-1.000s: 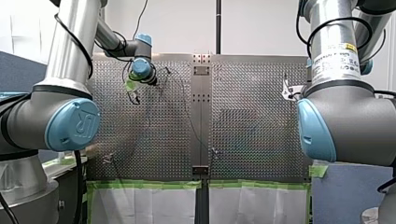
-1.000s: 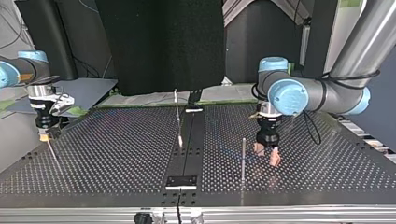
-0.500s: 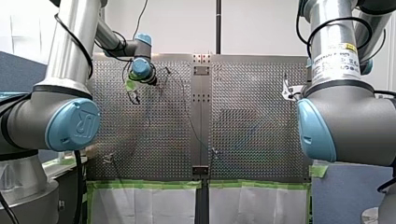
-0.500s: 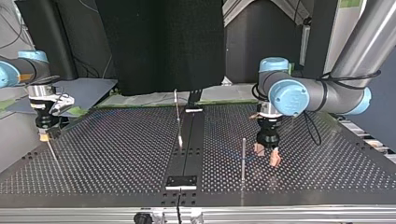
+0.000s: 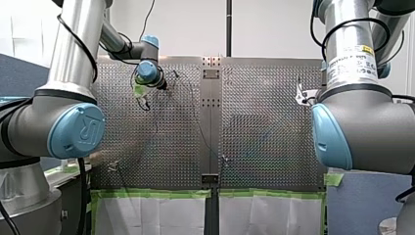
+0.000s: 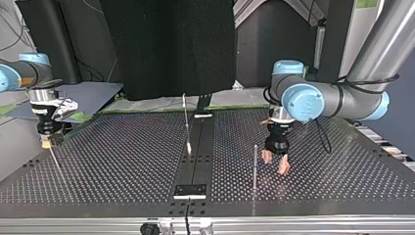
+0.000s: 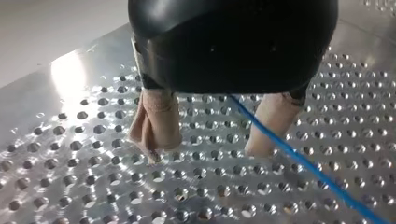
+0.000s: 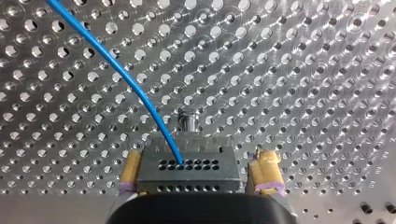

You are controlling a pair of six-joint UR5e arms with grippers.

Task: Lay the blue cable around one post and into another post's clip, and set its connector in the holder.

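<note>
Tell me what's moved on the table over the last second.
My left gripper shifted a little toward the top view's left, closer to the thin post. It is open, with the blue cable running between its fingers. Nothing was grasped or released. My right gripper and the centre post stayed put.

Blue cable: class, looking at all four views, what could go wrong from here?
1. My left pincer is open and the blue cable runs unclamped past one pad, so it might slip out.
2. In the top view that pincer hangs close to a thin post; a sideways move could knock it.
</note>
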